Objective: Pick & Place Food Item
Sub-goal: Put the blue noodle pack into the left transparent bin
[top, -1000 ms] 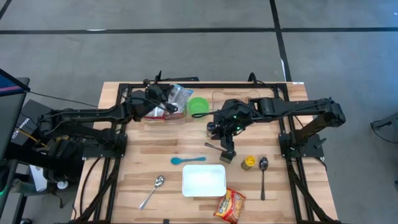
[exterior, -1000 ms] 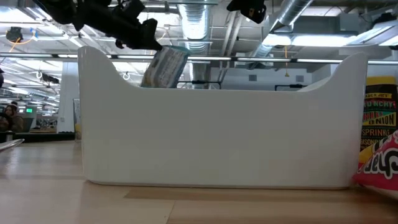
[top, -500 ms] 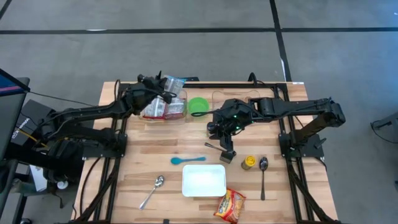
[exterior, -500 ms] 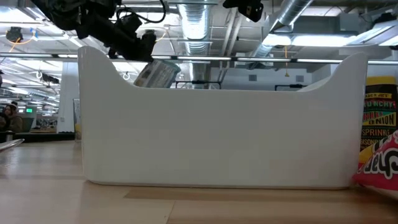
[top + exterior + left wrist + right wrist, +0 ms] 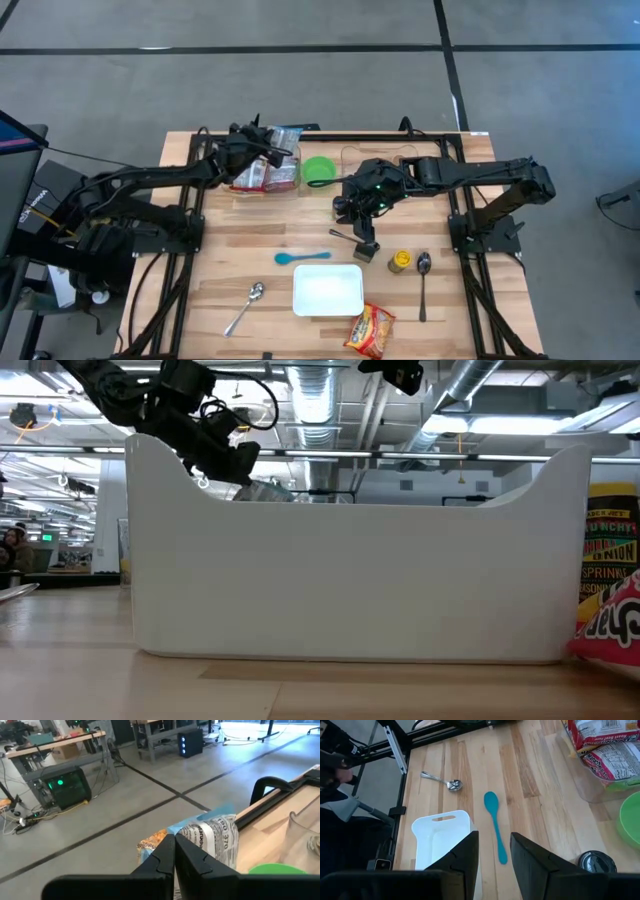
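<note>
While left fingers (image 5: pixel 172 857) pinch snack bag (image 5: pixel 212 840) | right fingers (image 5: pixel 492 852) spread, idle

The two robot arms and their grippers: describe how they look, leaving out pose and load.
Both arms are black, built of slim jointed links with bundled black cables running along them. The left gripper ends in two flat, matte black fingers with angular stepped edges. The right gripper has the same blocky black fingers. The right arm shows small green lights near its wrist. No readable markings show.
</note>
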Robot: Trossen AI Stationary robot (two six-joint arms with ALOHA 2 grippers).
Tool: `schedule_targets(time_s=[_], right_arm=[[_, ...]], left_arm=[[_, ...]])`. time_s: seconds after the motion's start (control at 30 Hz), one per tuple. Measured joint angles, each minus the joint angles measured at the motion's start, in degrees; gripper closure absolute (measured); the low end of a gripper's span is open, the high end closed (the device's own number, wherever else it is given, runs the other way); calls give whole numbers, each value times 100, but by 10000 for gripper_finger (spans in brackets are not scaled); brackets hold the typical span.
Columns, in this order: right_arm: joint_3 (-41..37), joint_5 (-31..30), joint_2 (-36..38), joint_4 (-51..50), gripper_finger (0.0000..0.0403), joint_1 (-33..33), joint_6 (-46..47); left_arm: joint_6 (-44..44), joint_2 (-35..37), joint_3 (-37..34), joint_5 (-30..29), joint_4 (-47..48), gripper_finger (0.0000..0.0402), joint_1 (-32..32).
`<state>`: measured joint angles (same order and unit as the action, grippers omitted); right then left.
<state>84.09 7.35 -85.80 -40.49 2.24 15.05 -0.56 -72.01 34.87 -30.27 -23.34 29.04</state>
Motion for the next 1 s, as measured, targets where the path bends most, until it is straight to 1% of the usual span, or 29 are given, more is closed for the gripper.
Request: schedule_targets(time_s=[0.4,0.63,0.87,1.0], right_arm=[[0,2,0,0,296,0,0],[0,2,0,0,296,0,-9],[0,2,0,0,296,0,-20],[0,2,0,0,296,0,-26]], left_arm=[[151,-456,-4,132,-163,401,-2],[387,-410,-4,489,-41,401,-6],[428,-410,-4,572,537,401,-9],[428,-410,-4,621,684,401,-9]])
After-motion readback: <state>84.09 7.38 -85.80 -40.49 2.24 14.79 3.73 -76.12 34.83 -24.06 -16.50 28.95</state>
